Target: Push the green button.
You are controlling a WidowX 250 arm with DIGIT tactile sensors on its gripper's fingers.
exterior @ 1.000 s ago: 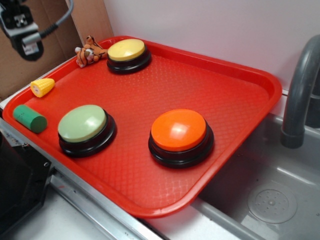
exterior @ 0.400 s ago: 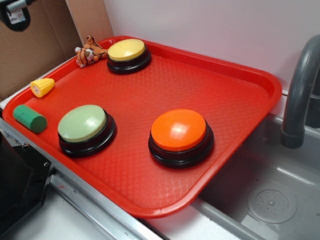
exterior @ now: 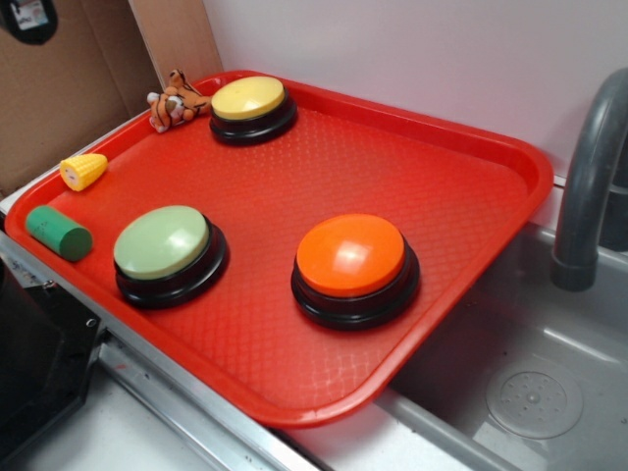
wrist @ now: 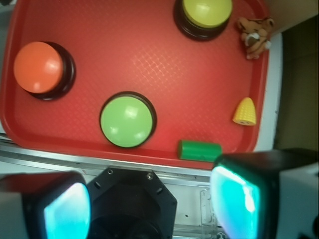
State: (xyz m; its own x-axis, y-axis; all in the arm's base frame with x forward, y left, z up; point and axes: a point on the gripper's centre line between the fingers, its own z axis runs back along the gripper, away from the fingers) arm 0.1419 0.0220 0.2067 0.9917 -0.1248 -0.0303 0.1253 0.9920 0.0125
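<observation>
The green button [exterior: 162,242] is a pale sage-green dome on a black round base. It sits at the near left of the red tray [exterior: 491,137]. In the wrist view it [wrist: 125,121] lies well ahead of my gripper [wrist: 149,209], near the tray's [wrist: 124,50] front edge. My gripper is high above the tray's near side, back over the black arm base [wrist: 132,204]. It is open and empty, and its two fingers [wrist: 234,199] stand wide apart. In the exterior view only a black bit of the arm [exterior: 27,18] shows at the top left corner.
On the tray are an orange button [exterior: 351,257], a yellow button [exterior: 249,98], a toy tiger [exterior: 175,100], a corn piece [exterior: 83,172] and a small dark green cylinder [exterior: 57,234]. A grey tap [exterior: 587,186] and a sink [exterior: 530,392] are at the right.
The arm has moved up and to the left and has almost left the exterior view. The things on the tray have not moved.
</observation>
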